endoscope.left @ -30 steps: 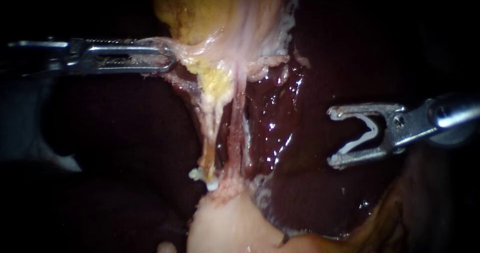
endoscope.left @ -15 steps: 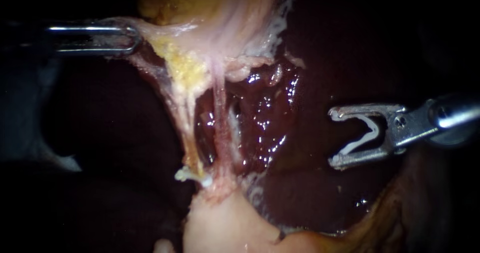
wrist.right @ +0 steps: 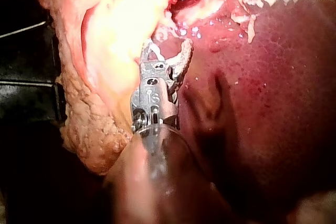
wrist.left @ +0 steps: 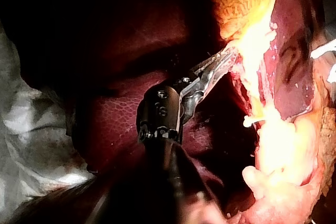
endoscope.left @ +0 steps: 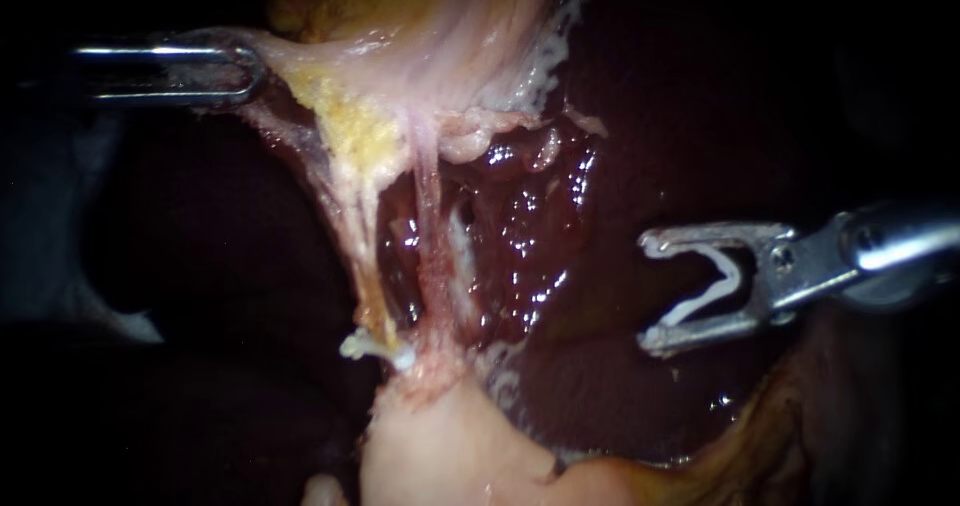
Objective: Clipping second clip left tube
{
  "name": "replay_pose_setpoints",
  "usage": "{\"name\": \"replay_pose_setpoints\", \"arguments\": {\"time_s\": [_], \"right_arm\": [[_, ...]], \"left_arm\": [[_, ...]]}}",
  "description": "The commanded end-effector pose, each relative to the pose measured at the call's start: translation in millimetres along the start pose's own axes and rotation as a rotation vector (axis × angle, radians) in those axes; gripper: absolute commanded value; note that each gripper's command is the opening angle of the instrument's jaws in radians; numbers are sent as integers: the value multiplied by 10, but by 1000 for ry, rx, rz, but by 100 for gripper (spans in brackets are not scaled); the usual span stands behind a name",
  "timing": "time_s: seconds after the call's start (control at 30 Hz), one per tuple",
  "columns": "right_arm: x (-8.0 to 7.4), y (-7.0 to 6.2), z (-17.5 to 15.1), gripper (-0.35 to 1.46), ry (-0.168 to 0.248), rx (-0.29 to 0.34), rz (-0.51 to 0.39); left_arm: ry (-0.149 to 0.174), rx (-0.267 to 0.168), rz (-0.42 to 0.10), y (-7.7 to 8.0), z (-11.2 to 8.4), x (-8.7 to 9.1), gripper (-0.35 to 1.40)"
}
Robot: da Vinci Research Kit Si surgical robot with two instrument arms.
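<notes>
- White clip [endoscope.left: 702, 299] held wide in the jaws of the right instrument [endoscope.left: 650, 293], well apart from the left tube [endoscope.left: 358, 256].
- The left instrument [endoscope.left: 225, 66] clamps pale tissue [endoscope.left: 290, 61].
- Approach step; next, straddle that tube.

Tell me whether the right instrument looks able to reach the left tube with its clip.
Probably, but not straight in. The right instrument holds an open clip over bare liver, nothing touching it. The right tube stands between it and the left tube, which the left instrument pulls taut by gripped tissue.
</notes>
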Motion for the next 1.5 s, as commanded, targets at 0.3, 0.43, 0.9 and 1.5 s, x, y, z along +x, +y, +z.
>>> {"name": "replay_pose_setpoints", "arguments": {"time_s": [0.3, 0.43, 0.9, 1.5], "right_arm": [[17, -12, 74, 50, 26, 14, 101], [27, -14, 102, 50, 52, 37, 143], [50, 16, 174, 50, 160, 69, 212], [21, 39, 213, 49, 173, 112, 232]], "left_arm": [[1, 2, 1, 1, 2, -1, -35], [3, 6, 0, 2, 3, -2, -35], [2, 3, 0, 5, 5, -2, -35], [3, 5, -1, 7, 6, -3, -35]]}}
